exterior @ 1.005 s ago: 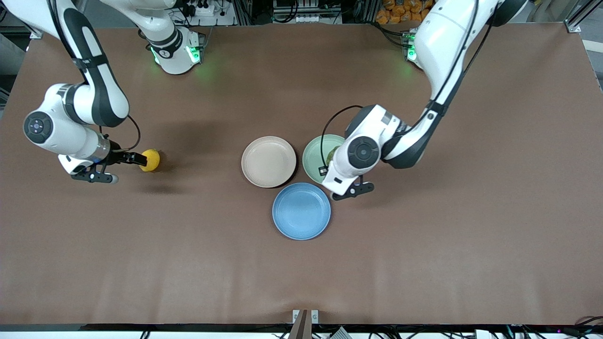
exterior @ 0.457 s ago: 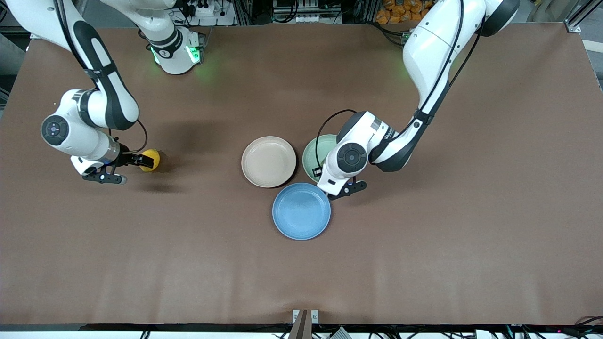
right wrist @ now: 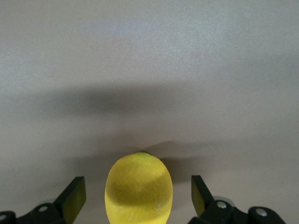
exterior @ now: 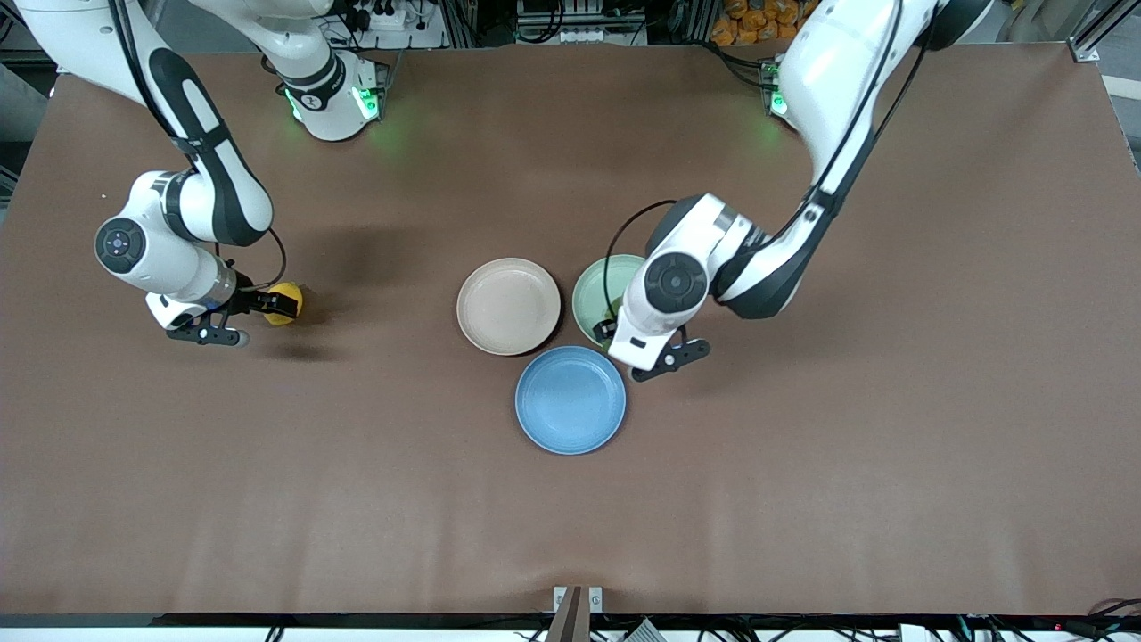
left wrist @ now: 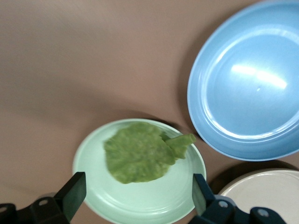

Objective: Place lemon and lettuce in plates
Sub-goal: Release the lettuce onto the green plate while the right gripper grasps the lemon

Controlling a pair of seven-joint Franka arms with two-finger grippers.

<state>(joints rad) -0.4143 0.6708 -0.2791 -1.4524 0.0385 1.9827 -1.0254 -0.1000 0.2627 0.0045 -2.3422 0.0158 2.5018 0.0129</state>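
Brown surface [exterior: 802,464] carries three plates: beige plate [exterior: 508,306], blue plate [exterior: 570,399], and mint plate [exterior: 595,290] holding one lettuce [left wrist: 140,151]. Left claw [left wrist: 135,196] gapes above it; right claw [right wrist: 138,196] spread around one lemon [right wrist: 138,189].

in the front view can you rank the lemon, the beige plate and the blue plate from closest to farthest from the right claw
1. The lemon: between the fingers of the right claw, near the right arm's end of the table.
2. The beige plate: mid-table, beside the mint plate.
3. The blue plate: farthest, nearer the front camera than the beige plate.
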